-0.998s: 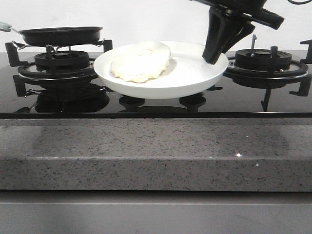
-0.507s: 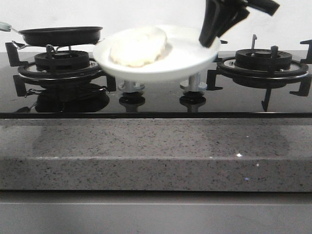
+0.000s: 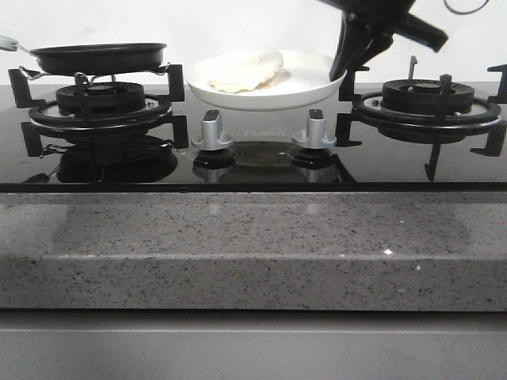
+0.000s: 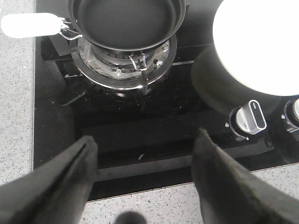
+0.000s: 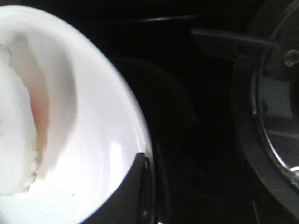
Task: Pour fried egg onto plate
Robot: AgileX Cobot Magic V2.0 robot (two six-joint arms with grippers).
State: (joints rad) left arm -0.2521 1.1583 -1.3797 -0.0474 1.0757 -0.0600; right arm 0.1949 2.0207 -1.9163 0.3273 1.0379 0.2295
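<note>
Gripping the plate (image 3: 265, 85) rim, the right end effector (image 3: 345, 70) held it aloft; tilting risked sliding the egg (image 3: 245, 71) off. Left end effector (image 4: 142, 186) gaped, empty.

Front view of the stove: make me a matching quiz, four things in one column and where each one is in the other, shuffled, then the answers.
1. fried egg
2. plate
3. frying pan
4. left gripper

A. empty, on the left burner
B. held up off the cooktop by the right gripper
C. lying on the plate
D. fingers apart, holding nothing

Pairs: 1-C, 2-B, 3-A, 4-D
</note>
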